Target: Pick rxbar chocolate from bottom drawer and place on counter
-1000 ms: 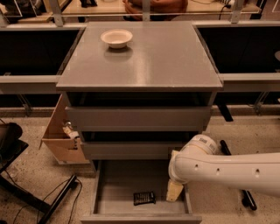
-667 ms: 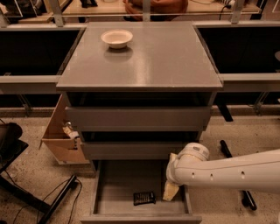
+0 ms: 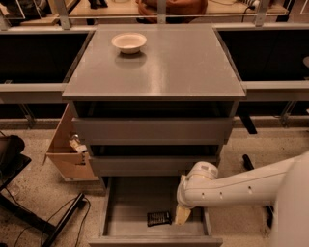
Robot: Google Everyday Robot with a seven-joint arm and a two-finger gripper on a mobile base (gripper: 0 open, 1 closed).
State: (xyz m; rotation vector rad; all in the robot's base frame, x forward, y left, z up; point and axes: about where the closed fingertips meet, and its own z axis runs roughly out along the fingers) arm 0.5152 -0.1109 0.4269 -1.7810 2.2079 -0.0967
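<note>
One hand [image 3: 182, 215] beside rxbar chocolate [image 3: 159, 218]

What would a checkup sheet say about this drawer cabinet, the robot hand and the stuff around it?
Surface: grey counter holds a white bowl near its back left.
Job's things: bottom drawer is pulled open; rxbar chocolate lies flat near its front.
Clutter: open cardboard box on the floor, left of the cabinet.
Grippers: gripper is coming down above the drawer, just right of the bar.
Cables: thin dark cables on the floor, left.
Surroundings: wooden tabletop behind; speckled floor.
</note>
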